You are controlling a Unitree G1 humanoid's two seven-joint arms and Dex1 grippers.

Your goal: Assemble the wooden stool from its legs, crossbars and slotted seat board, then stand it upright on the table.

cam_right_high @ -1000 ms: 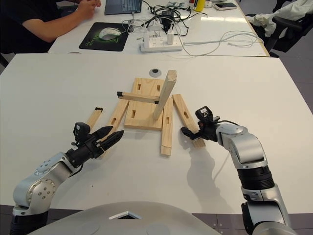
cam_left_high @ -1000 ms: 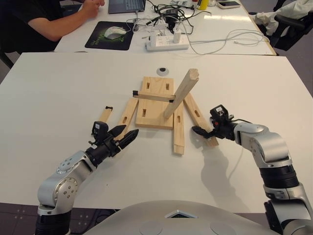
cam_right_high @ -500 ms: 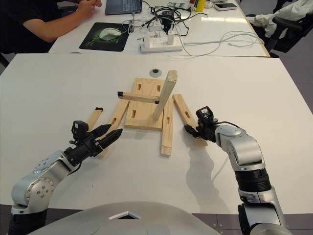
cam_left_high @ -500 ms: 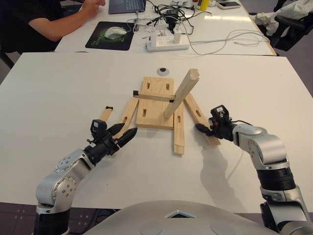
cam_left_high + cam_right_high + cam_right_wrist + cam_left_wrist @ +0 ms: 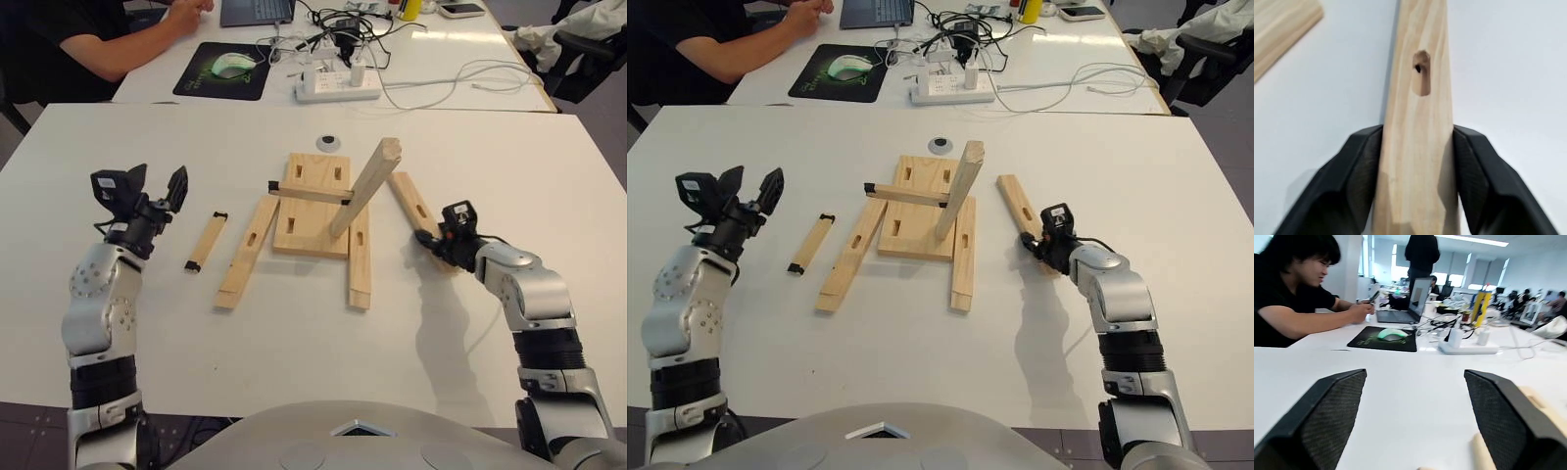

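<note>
My left gripper (image 5: 157, 191) hung above the left side of the white table (image 5: 294, 343), well apart from the wood, and its fingers (image 5: 1327, 416) were spread wide with nothing between them. To its right a short crossbar (image 5: 206, 241) lay flat on the table. Beside that lay a slotted leg (image 5: 249, 252), its far end touching the left edge of the slotted seat board (image 5: 312, 211). The board lay flat at the middle of the table. A thin crossbar (image 5: 309, 195) stuck out above it, one end meeting a tilted leg (image 5: 367, 183) that leaned up and to the right over the board. Another leg (image 5: 360, 259) lay flat along the board's right edge, reaching toward me. Farther right, apart from the board, lay the last leg (image 5: 1418, 147), slot upward. My right gripper (image 5: 436, 242) was clamped on its near end, one finger pressed against each side.
</note>
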